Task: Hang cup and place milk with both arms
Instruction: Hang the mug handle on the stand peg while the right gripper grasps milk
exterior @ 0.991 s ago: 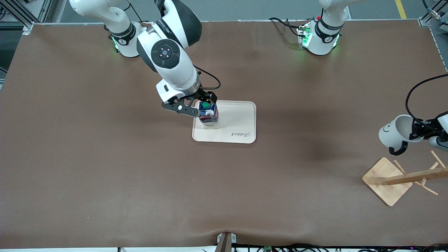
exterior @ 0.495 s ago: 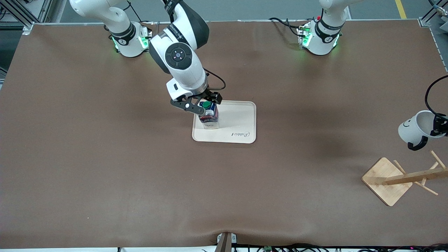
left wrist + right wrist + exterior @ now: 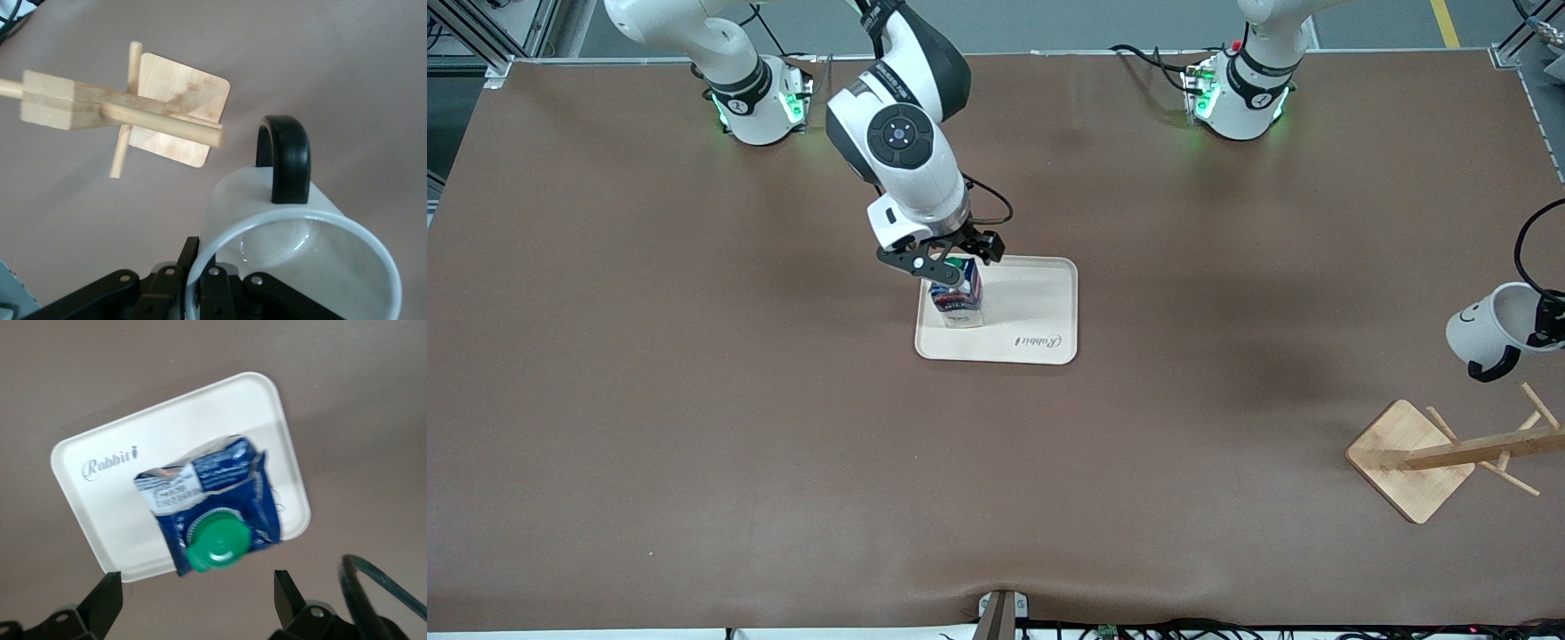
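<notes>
The milk (image 3: 958,300) stands upright on the cream tray (image 3: 1032,302) mid-table, at the tray's end toward the right arm. In the right wrist view the milk (image 3: 207,497) shows its green cap (image 3: 217,545) on the tray (image 3: 100,493). My right gripper (image 3: 950,258) hovers just above the milk, open and empty, not touching it; it also shows in the right wrist view (image 3: 197,600). My left gripper (image 3: 1545,327) is shut on the rim of the cup (image 3: 1485,331), held tilted in the air above the wooden rack (image 3: 1449,449). The left wrist view shows the gripper (image 3: 200,283), the cup (image 3: 300,260), its black handle (image 3: 283,160) and a rack peg (image 3: 167,123).
The rack's square base (image 3: 1405,458) stands near the left arm's end of the table, with its pegged post leaning toward the view's edge. A black cable (image 3: 1525,244) loops above the cup. Brown table surface (image 3: 694,400) surrounds the tray.
My right gripper has lowered toward the milk; the milk stays on the tray. My left gripper carried the cup toward the left arm's end, closer to the rack's pegs.
</notes>
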Motion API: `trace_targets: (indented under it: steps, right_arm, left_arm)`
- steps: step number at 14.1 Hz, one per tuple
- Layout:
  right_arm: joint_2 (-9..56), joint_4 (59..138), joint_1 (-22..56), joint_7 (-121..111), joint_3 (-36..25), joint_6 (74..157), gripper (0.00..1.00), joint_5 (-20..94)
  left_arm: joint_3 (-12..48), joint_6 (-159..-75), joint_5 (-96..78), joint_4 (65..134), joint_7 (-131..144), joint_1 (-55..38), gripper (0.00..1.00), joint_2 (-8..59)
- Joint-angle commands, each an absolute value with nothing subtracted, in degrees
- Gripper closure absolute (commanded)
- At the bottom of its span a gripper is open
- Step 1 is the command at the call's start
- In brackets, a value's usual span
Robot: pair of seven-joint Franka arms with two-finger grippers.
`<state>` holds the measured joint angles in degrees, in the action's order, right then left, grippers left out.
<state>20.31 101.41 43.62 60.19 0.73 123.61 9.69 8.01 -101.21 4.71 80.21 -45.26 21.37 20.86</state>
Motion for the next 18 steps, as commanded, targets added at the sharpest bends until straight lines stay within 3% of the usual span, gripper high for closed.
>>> trace_targets:
  steps: [1,5,6,7,8,10,12,13,14,18]
  right_arm:
    - [20.04,105.11,45.00,61.44,-0.09,128.49,0.00,7.13]
    - [20.04,106.17,45.00,61.87,-0.09,128.32,0.00,-0.26]
    - [20.04,106.17,45.00,63.27,-0.09,128.32,0.11,-0.26]
    - [20.04,106.17,45.00,65.28,0.00,128.23,0.31,-0.26]
    - [20.04,106.17,45.09,66.96,0.00,128.23,0.44,-0.26]
    - [19.69,106.08,45.18,68.38,0.09,127.88,0.60,-0.26]
    - [19.42,105.91,45.18,68.38,0.09,125.78,0.62,-0.18]
    - [19.16,105.73,45.09,68.55,0.09,124.99,0.84,0.00]
    - [18.38,105.21,45.09,69.69,0.09,123.07,1.00,0.78]
    - [18.02,102.83,45.09,72.42,0.09,117.69,1.00,1.32]
  left_arm:
    - [8.35,-102.04,5.45,77.08,-46.50,21.62,1.00,22.59]
    - [8.35,-103.71,5.27,76.82,-46.49,21.71,1.00,22.68]
    - [8.35,-104.15,5.27,76.82,-46.49,21.71,1.00,22.76]
    - [8.35,-104.32,5.19,76.82,-46.49,21.71,1.00,22.76]
    - [8.35,-104.41,5.19,76.82,-46.49,21.71,1.00,23.11]
    - [8.35,-105.46,5.10,76.82,-46.67,22.49,1.00,23.64]
    - [8.44,-106.52,4.92,76.82,-46.76,23.29,1.00,24.34]
    - [8.44,-106.61,4.92,76.73,-46.76,23.47,1.00,24.69]
    - [8.35,-106.79,4.92,76.82,-46.67,23.47,1.00,24.70]
    - [8.35,-107.57,4.92,76.82,-45.88,23.73,0.97,25.22]
